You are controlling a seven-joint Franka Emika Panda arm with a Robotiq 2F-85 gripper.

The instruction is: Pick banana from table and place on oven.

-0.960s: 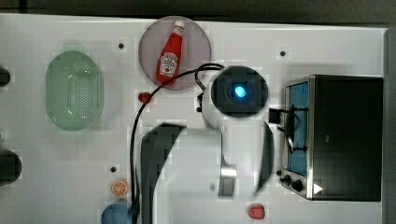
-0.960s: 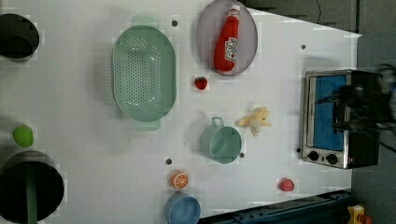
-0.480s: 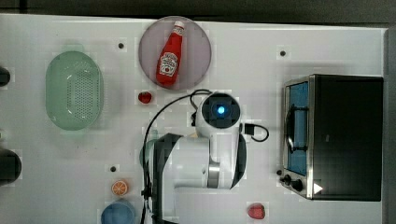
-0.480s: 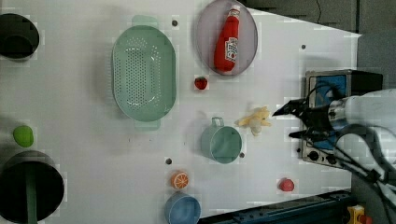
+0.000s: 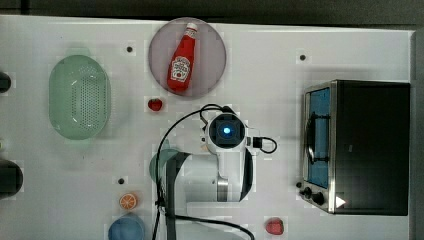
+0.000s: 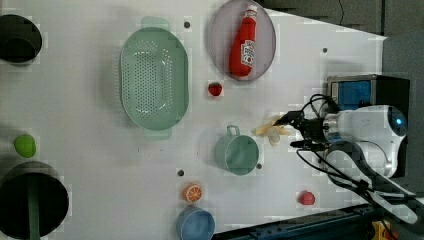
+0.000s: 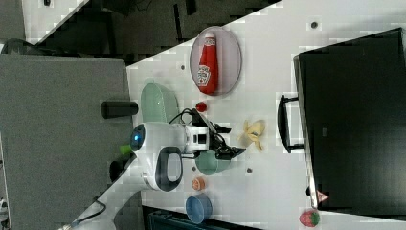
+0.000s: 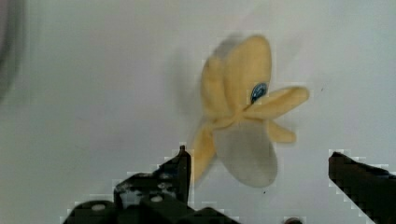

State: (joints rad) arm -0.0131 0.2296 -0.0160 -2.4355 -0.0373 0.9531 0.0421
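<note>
- The gripper [image 8: 257,163] hangs over the white table [image 5: 280,65] with its jaws spread wide and nothing between them; the two dark fingers [image 8: 180,170] stand on either side of the banana without touching it.
- The banana [image 8: 243,112] lies flat on the table, partly peeled, its cream-yellow peel strips splayed outward and a small blue sticker on it.
- In the right view the banana [image 7: 253,134] sits between the gripper [image 7: 234,141] and the oven's [image 7: 354,120] door handle, near both and apart from each.
- In the left view the banana [image 6: 272,131] is just to the right of the green cup [image 6: 237,154], with the gripper [image 6: 296,131] close on its right side.
- In the top view the arm [image 5: 220,170] covers the middle of the table, and the toaster oven [image 5: 372,147] stands at the top view's right, its glass door shut and facing the arm.
- A ketchup bottle [image 5: 181,60] lies on a round plate [image 5: 212,47] at the far side in the top view, with a small red strawberry [image 5: 155,104] just beside the plate.
- A green colander [image 5: 79,97] sits at the top view's left; an orange slice [image 5: 128,201] and a blue bowl [image 5: 126,229] lie at the near edge.
</note>
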